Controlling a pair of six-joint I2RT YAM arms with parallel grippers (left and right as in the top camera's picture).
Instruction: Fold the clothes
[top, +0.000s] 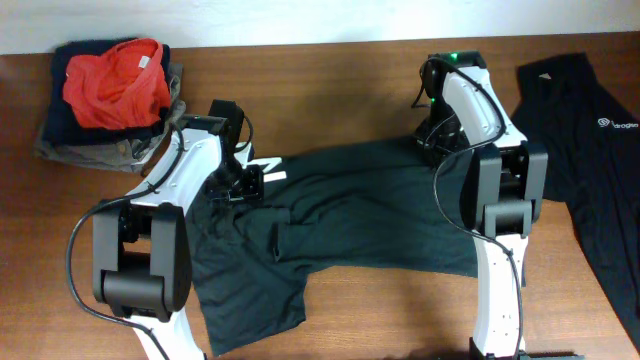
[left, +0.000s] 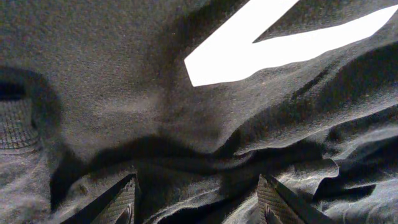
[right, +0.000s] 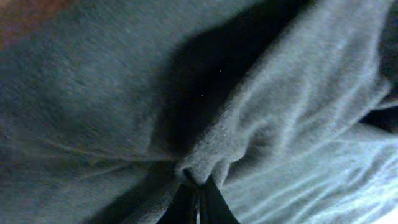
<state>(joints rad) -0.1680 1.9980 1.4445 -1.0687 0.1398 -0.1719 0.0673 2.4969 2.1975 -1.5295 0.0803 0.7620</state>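
R pincer (right: 198, 190) is pressed together on a nipped fold of the black shirt (top: 350, 215) at its far edge, prob. so that side lifts w/o slipping. L pincer (left: 196, 208) is down on the shirt's body, in from the far edge, fingers apart astride a cloth ridge, white print (left: 280, 37) just ahead of it. Can't tell if it has a hold. Shirt lies spread btw the two pincers on the bench (top: 330, 90). Matching holds should give an even pull. Second shirt (top: 590, 150) waits outboard of R pincer.
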